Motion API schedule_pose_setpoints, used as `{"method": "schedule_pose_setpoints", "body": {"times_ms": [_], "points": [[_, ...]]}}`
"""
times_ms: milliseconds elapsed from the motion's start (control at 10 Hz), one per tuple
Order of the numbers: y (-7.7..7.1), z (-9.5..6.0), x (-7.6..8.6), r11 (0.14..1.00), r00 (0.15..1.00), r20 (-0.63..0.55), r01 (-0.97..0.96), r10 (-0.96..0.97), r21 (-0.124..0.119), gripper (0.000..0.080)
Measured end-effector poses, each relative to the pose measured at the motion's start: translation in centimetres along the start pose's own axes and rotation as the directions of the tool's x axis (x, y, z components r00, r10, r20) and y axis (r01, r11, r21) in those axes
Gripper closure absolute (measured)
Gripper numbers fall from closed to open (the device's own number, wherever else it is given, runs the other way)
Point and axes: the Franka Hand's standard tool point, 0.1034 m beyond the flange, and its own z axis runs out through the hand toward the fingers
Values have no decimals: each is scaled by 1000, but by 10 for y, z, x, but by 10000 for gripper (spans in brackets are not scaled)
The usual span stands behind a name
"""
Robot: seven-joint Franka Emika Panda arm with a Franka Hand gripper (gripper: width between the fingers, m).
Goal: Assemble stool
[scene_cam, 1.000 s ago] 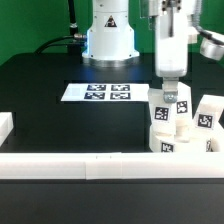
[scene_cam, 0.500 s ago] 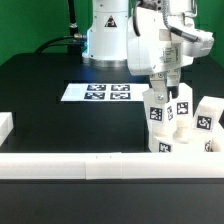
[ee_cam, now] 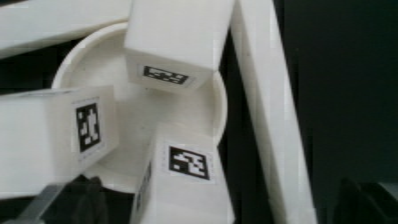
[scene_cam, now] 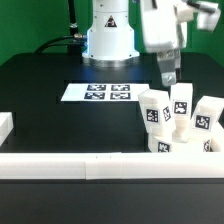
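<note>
The stool's round white seat (scene_cam: pixel 176 146) lies at the exterior view's right, just behind the front rail. Three tagged white leg blocks stand up out of it: one on the left (scene_cam: pixel 152 108), one in the middle (scene_cam: pixel 180 101) and one on the right (scene_cam: pixel 207 113). My gripper (scene_cam: pixel 168 76) hangs a little above the left leg, touching nothing. In the wrist view the seat (ee_cam: pixel 86 88) and its legs (ee_cam: pixel 178 45) lie below me. My gripper (ee_cam: pixel 214 206) is open there, its dark fingers (ee_cam: pixel 71 200) spread wide either side of the nearest leg (ee_cam: pixel 189 185) below.
The marker board (scene_cam: pixel 100 93) lies flat on the black table (scene_cam: pixel 50 110) in front of the robot base. A long white border rail (scene_cam: pixel 90 165) runs along the front edge, with a short rail piece (scene_cam: pixel 5 125) at the exterior view's left.
The gripper was shut on the top of the left leg. It has let go, opened and risen clear. The leg stays standing in the seat.
</note>
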Motion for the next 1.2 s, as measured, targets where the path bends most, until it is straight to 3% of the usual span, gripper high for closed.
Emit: {"method": "schedule_pose_setpoints", "body": {"times_ms": [300,500,900,1100,1200], "points": [[2,3,2,979,979,-5,204,-204,-4,151],[3,6,-4,838,838,-34,544,-545,-37,151],[4,7,-6,669,668,-22,742,-743,-45,151],[4,7,-5,529,529,-14,847,-848,-50,151],[3,9,1,360,360,-6,931,-933,-63,151]]}}
